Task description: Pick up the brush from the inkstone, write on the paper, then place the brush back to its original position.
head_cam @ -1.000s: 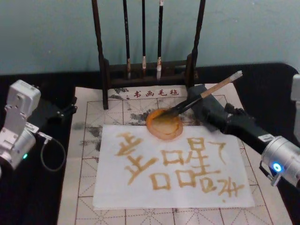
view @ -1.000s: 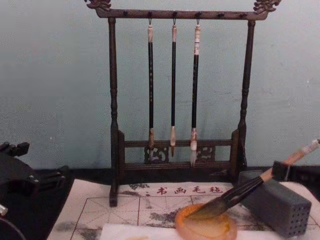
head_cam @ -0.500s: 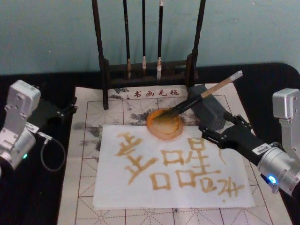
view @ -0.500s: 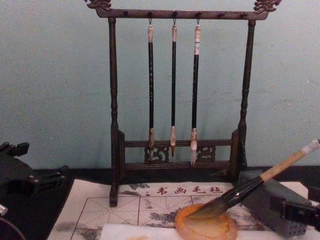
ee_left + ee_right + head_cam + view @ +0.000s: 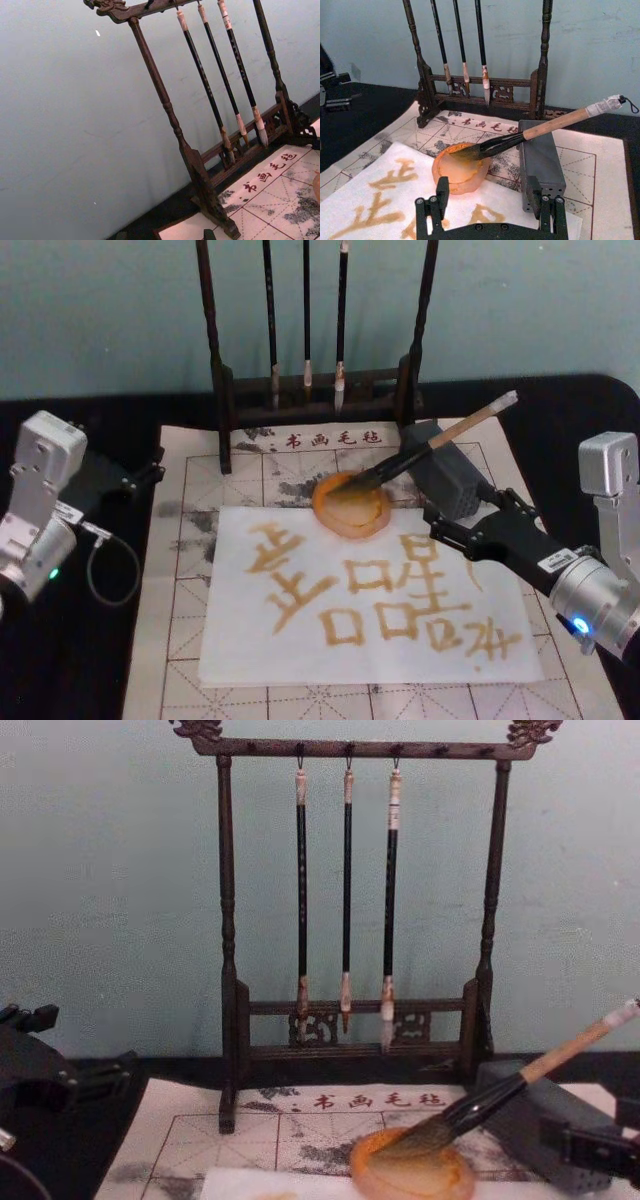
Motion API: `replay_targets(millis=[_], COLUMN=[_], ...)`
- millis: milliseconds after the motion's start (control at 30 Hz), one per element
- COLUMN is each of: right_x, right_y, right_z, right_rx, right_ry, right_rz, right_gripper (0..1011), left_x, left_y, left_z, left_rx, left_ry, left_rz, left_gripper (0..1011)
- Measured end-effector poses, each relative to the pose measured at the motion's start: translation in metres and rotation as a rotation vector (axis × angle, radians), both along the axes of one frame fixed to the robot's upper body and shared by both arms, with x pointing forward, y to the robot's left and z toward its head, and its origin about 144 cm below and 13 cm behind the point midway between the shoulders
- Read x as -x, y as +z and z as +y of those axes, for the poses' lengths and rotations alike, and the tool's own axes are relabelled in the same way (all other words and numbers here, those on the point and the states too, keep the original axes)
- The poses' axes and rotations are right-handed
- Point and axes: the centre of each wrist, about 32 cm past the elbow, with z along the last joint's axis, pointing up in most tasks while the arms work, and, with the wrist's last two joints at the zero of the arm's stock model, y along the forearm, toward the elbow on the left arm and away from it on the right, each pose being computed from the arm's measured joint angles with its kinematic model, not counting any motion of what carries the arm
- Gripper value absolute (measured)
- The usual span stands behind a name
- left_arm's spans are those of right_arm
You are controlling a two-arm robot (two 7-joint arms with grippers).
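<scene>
The brush (image 5: 432, 442) lies slanted, with its dark tuft in the orange inkstone (image 5: 350, 508) and its tan handle leaning on a grey block (image 5: 450, 476). In the right wrist view the brush (image 5: 542, 129) and the inkstone (image 5: 460, 171) lie just ahead of my right gripper (image 5: 487, 194), which is open and empty. From the head, that right gripper (image 5: 438, 525) hovers over the right edge of the paper (image 5: 300, 640), a little short of the block. The paper carries several amber characters. My left gripper (image 5: 140, 472) is open and parked at the far left, off the mat.
A dark wooden rack (image 5: 315, 390) with three thin hanging brushes (image 5: 347, 900) stands behind the inkstone. A gridded felt mat (image 5: 190, 570) lies under the paper on a black table. The grey block (image 5: 540, 160) sits right of the inkstone.
My right gripper has come down a little. The brush stays resting on the inkstone and block. The left arm has not moved.
</scene>
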Motion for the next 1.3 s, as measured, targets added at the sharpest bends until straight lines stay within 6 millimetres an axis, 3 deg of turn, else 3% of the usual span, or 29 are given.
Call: replay_targets(millis=[1300], right_x=[-0.0005], right_y=[0.0002], right_z=[0.0001], right_rx=[-0.002], right_ry=[-0.005], right_rz=[-0.001], right_gripper=[1002], left_x=[0.0000], left_y=[0.0000], left_z=[0.0000], left_rx=[0.000], left_ry=[0.000], left_rz=[0.000], left_gripper=[1001])
